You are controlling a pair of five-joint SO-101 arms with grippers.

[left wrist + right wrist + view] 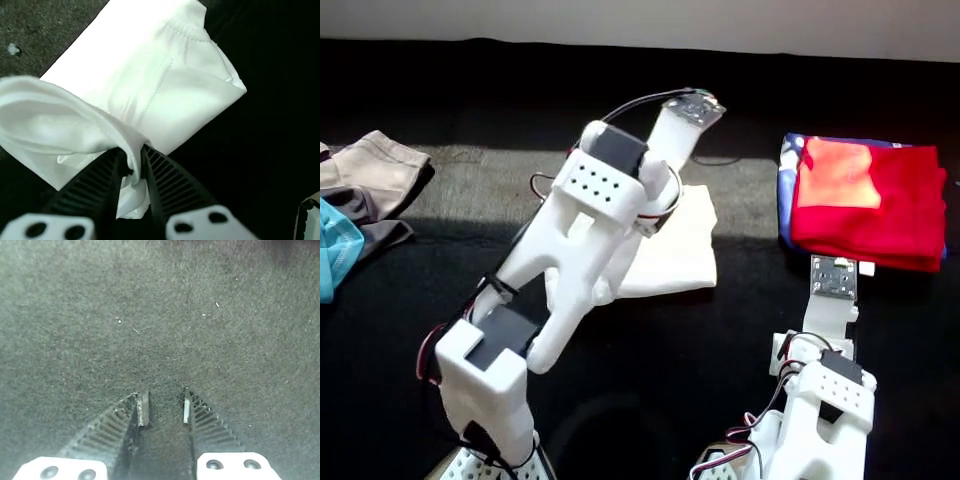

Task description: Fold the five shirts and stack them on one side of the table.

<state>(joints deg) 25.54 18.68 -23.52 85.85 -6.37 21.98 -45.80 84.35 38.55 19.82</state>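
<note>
Clock directions are read on the high view.

Counter: black cloth cover, with a lit band running across it at about 12 o'clock.

Left arm: white, runs from 7 o'clock up to the centre and overhangs the white shirt.

Right arm: white, at 5 o'clock, pointing toward 12 o'clock. It ends just short of the stack.

Stack: at 2 o'clock. A red shirt is folded on top, with an orange patch on its 9 o'clock part. A blue edge shows beneath it.

White shirt: just past the centre toward 1 o'clock, partly folded and flat on the counter, partly covered by the left arm. In the left wrist view, one flap of the shirt is lifted off the rest.

Loose pile: at 9 o'clock, unfolded. It has a tan shirt, a grey one beside it and a cyan one at the edge.

Left tool: jaws closed, pinching the raised fold of the white shirt between the ribbed fingers.

Right tool: jaws a narrow gap apart with nothing between them, over bare counter cloth.
</note>
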